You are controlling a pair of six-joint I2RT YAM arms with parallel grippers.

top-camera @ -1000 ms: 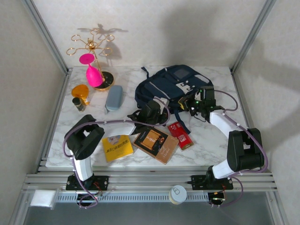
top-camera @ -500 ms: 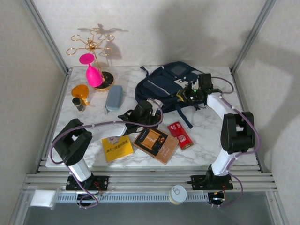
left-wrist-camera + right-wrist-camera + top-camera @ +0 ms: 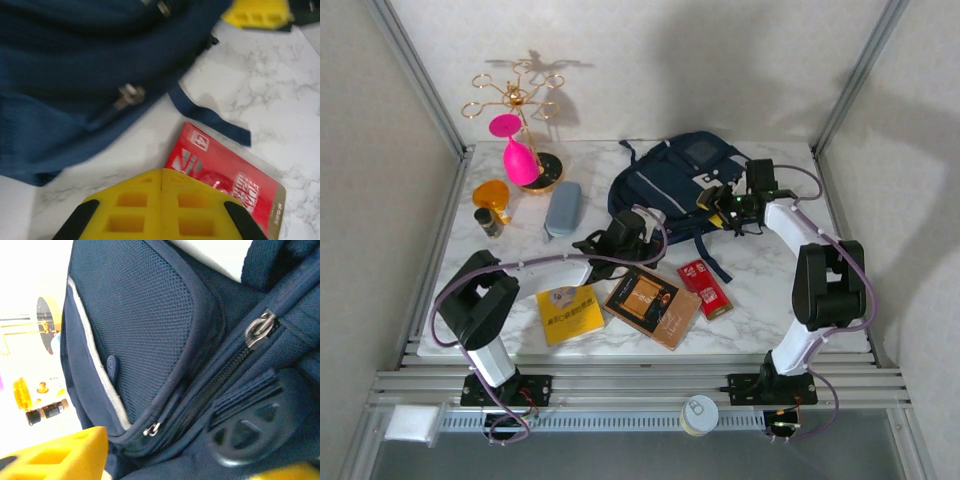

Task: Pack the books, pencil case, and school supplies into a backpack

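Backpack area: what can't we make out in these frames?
- Left wrist view: navy blue fabric backpack motion-blurred; zipper details unreadable.
- Left wrist view: small flat red rectangular pack partly hidden by the left hand.
- Right wrist view: yellow fingers of the right hand cut off by frame edges.
- Top view: flat yellow book's cover print too small to read.

Books [image 3: 652, 300] are blocking near centre
You're getting open table [image 3: 760, 305] right of the red pack [image 3: 705, 288].

backpack [image 3: 665, 185]: navy, grey trim | pencil case [image 3: 563, 208]: grey-blue | school supplies [image 3: 705, 288]: red, white print | table [image 3: 760, 290]: white marble
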